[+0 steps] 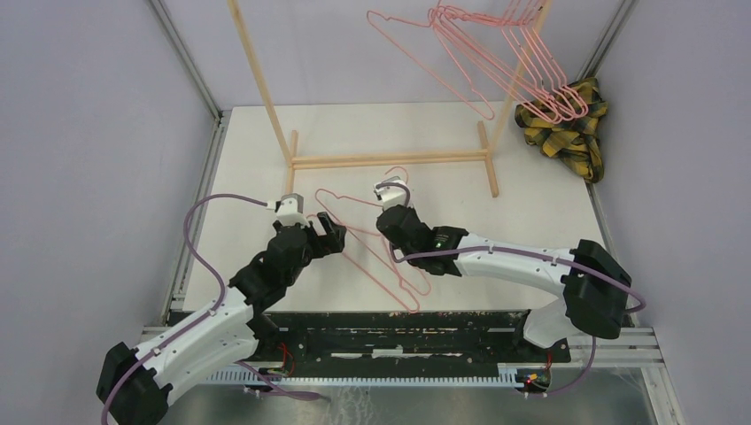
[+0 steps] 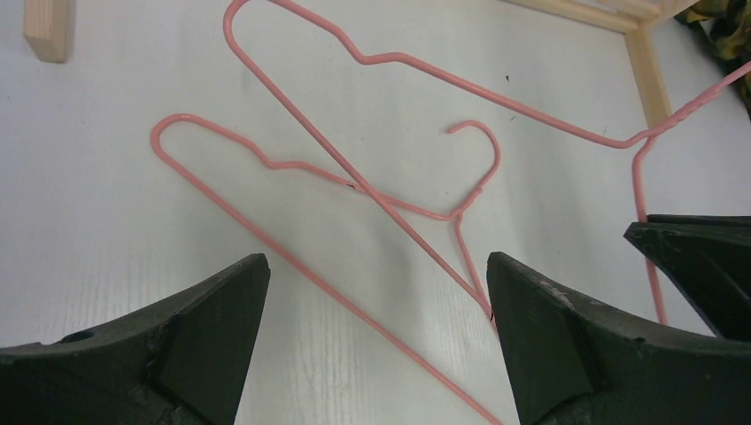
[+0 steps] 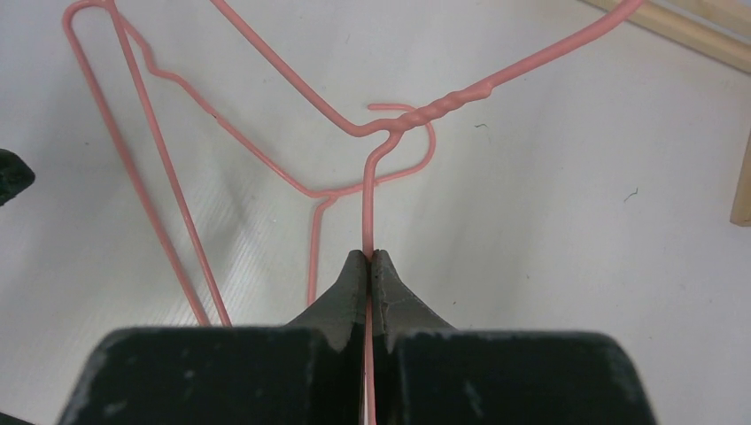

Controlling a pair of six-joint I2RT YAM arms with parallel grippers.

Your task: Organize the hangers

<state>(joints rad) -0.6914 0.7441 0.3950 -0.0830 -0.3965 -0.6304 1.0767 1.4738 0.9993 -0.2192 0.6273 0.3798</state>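
Two pink wire hangers cross between my arms, one held above the white table (image 1: 531, 221) and one lying on it. My right gripper (image 1: 386, 205) is shut on the wire of one hanger (image 3: 367, 190) just below its twisted neck (image 3: 438, 108); in the left wrist view this hanger (image 2: 496, 99) is the upper one. The other hanger (image 2: 266, 161) lies flat, its hook (image 3: 423, 158) under the held neck. My left gripper (image 1: 334, 235) is open and empty, its fingers (image 2: 212, 328) spread above the lying hanger's long wire (image 2: 381, 320). Several more hangers (image 1: 531, 53) hang on the rack's right end.
The light wooden rack (image 1: 390, 160) stands across the back of the table; its foot shows in the left wrist view (image 2: 651, 75). A yellow-black plaid cloth (image 1: 567, 128) lies bunched at the back right corner. Grey walls enclose both sides.
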